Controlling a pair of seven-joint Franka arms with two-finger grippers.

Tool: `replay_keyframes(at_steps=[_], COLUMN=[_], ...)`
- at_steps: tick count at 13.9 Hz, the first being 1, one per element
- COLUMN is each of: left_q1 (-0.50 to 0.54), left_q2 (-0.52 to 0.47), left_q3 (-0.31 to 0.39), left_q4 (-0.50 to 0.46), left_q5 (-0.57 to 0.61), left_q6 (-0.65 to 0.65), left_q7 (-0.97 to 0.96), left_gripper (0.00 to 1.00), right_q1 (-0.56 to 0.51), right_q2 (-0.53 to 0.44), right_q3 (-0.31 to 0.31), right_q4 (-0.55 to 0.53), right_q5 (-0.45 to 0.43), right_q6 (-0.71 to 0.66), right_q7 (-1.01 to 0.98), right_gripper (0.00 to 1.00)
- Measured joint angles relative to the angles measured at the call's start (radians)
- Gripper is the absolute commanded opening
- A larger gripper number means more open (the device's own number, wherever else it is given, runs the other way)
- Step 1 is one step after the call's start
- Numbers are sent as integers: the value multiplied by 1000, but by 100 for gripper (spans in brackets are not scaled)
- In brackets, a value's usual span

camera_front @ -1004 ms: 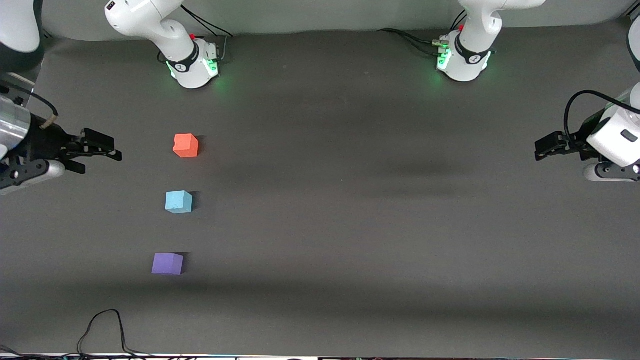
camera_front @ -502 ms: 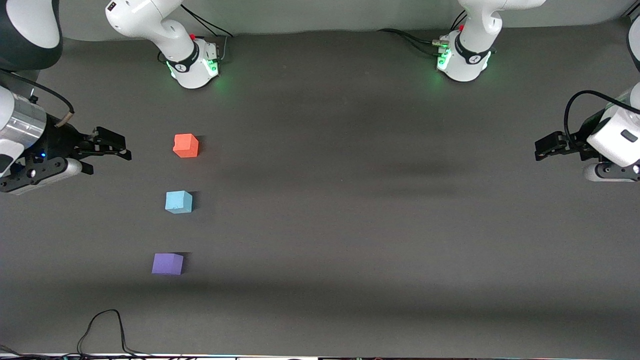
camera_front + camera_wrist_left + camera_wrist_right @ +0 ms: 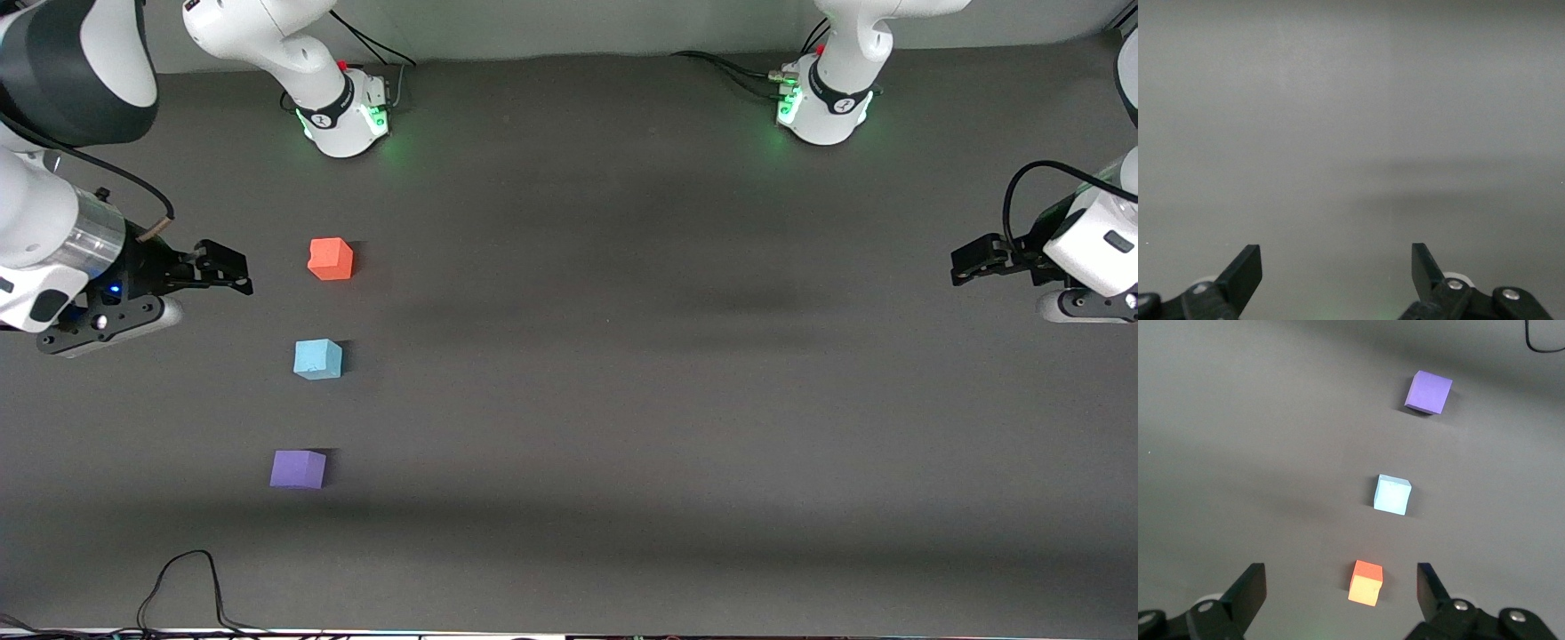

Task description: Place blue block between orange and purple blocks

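A dark grey matte table (image 3: 622, 356) (banded with soft shadows) meets a pale wall (image 3: 578, 27).

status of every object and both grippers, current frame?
Light sky-blue foam cube: on the table, free, between the other two cubes.
Orange-red matte cube: on the table, farthest from the front camera, untouched.
Violet-purple matte cube: on the table, nearest the front camera, untouched.
Right gripper: jaws open, empty, high above the table.
Left gripper: jaws open, empty, waiting at its end.

White arms w/ black hands (image 3: 222, 267), green base lights, black cables.
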Motion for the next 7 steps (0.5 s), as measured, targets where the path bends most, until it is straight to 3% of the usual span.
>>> replay_keyframes(at_steps=[4, 7], left_q1=[0, 0], left_q2=[0, 0], left_q3=[0, 0], left_q4=[0, 0], left_q5=[0, 0], left_q6=[0, 0], left_q7=[0, 0], left_gripper=[100, 100], right_q1=[-280, -390], right_q2=[-85, -135], right_q3=[265, 354], right_q4=[-115, -170], right_q5=[-10, -10], right_q6=[31, 34], right_q7=[21, 39], right_gripper=[100, 100])
